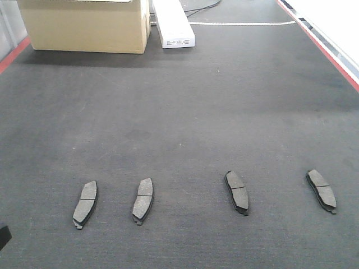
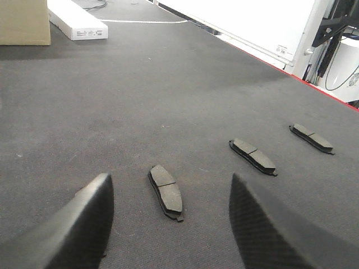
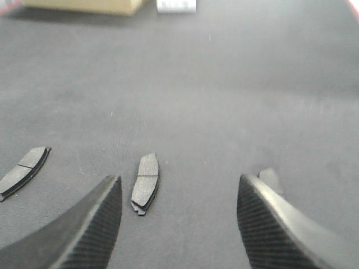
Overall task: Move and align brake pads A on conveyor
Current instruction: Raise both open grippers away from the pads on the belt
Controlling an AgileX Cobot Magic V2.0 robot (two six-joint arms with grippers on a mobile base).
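Four dark grey brake pads lie in a loose row on the charcoal conveyor (image 1: 185, 112): far left (image 1: 85, 204), second (image 1: 143, 199), third (image 1: 237, 191), far right (image 1: 321, 189). The left pair lean one way and the right pair the other. My left gripper (image 2: 170, 185) hangs open well above the belt, and the second pad (image 2: 166, 191) lies flat in view between its fingers, untouched. Two more pads (image 2: 253, 156) (image 2: 312, 138) lie to its right. My right gripper (image 3: 179, 179) is open too, with one pad (image 3: 146, 184) just inside its left finger (image 3: 90, 224). Its right finger half hides another pad (image 3: 269, 178).
A cardboard box (image 1: 84, 25) and a long white box (image 1: 174, 25) stand at the far end of the belt. Red side rails (image 1: 322, 50) (image 1: 14, 56) run along both edges. A white panel (image 2: 252, 22) and cables lie beyond the right rail.
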